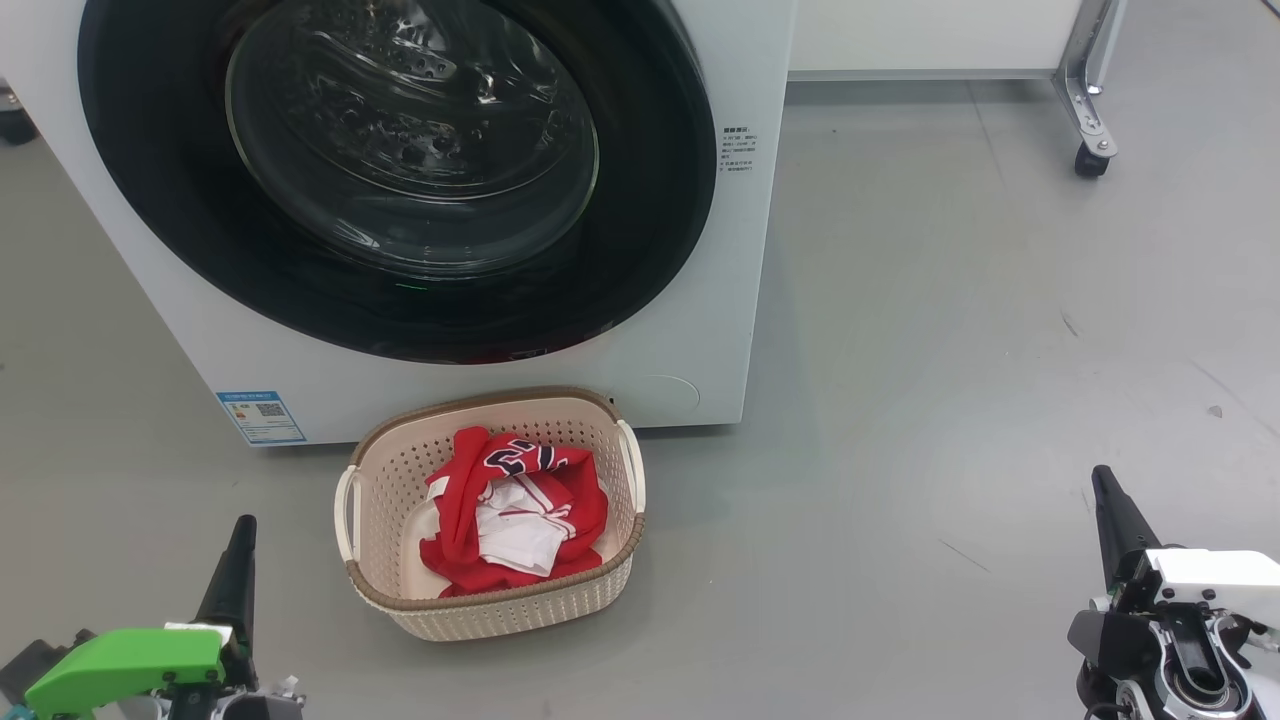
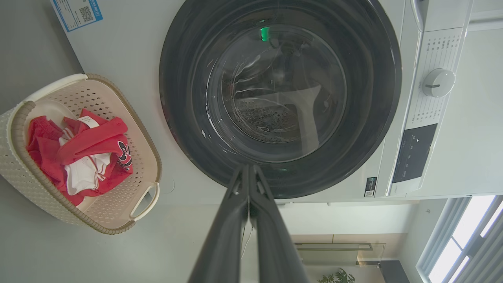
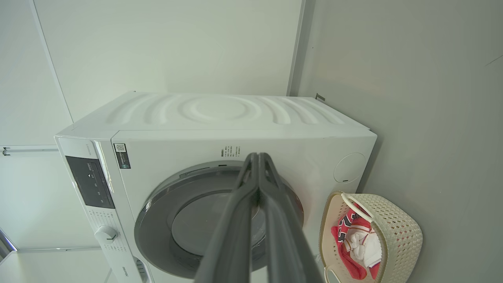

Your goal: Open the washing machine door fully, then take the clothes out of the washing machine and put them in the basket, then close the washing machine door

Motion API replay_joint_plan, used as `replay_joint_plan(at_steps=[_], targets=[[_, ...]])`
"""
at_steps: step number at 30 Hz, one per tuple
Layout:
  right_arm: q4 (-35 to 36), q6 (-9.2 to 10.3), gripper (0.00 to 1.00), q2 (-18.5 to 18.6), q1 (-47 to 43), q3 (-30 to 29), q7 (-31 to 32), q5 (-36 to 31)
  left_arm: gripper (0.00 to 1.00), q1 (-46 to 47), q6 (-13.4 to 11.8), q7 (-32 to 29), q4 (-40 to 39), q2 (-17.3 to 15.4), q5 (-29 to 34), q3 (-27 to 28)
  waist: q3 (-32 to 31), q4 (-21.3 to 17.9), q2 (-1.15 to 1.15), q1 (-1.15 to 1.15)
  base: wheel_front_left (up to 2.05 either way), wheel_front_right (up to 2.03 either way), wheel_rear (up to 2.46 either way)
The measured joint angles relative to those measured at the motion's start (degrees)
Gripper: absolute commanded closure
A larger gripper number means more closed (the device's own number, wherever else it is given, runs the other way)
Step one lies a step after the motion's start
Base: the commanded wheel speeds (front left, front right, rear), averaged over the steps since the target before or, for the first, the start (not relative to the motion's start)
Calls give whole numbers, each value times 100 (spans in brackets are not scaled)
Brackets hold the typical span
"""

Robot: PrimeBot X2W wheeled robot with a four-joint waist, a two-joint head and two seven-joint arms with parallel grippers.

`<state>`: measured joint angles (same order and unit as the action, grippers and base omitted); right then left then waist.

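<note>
Door (image 1: 410,150) sits flush on the washing machine (image 1: 700,330), straight ahead of the left gripper (image 1: 243,525), the nearer one. The right gripper (image 1: 1103,480) is well off to the machine's right. Both finger pairs are pressed together, empty. Clothes (image 1: 510,510) lie in the basket (image 1: 480,400), just in front of the machine. The left wrist view sees the drum (image 2: 267,118) through the door; the right wrist view shows the door's flush edge.

The washing machine door (image 1: 645,250) runs off the head view's top edge. Print on the blue label (image 1: 261,417) is too small to read. Folds hide part of the lettering on the clothes (image 1: 515,510).
</note>
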<state>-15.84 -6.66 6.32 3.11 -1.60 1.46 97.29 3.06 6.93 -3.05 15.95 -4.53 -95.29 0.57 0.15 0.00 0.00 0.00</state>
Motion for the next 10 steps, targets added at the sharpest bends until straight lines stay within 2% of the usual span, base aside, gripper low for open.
replay_joint_plan(at_steps=[10], targets=[[-1, -1, 100, -4, 1, -10, 0, 0, 100, 1, 0, -26, -1, 0, 0, 9, 0, 0, 0, 0, 0, 0, 0]])
